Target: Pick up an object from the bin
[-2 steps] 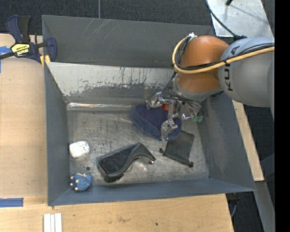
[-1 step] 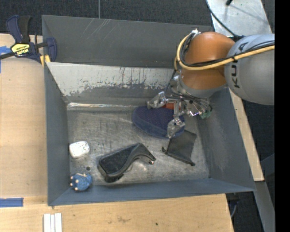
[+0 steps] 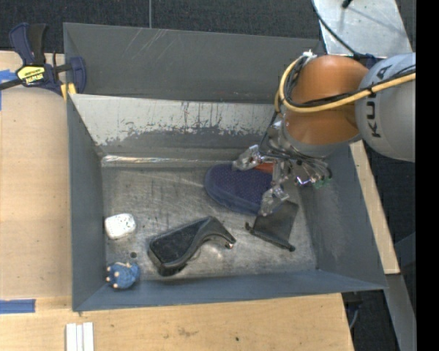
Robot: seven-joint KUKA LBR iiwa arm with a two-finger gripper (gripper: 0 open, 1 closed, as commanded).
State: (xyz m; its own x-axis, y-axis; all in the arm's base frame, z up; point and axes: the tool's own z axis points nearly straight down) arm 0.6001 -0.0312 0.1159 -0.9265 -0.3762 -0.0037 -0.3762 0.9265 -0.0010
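Orange wrist cover (image 3: 325,97) hangs over the bin's (image 3: 84,196) right side, gripper (image 3: 262,178) spread open astride the right end of the dark blue slipper-shaped object (image 3: 230,189), which still rests on the floor; closing and lifting remain.

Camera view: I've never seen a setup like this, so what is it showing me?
The camera looks down into a grey metal bin. The big orange-capped machine on the right is a robot arm that picks things out of the bin. Its two fingers stand open, low over a dark blue soft thing, and hold nothing that I can see. A flat black piece lies just beside them. Further left lie a curved black thing, a small white thing and a small blue thing.
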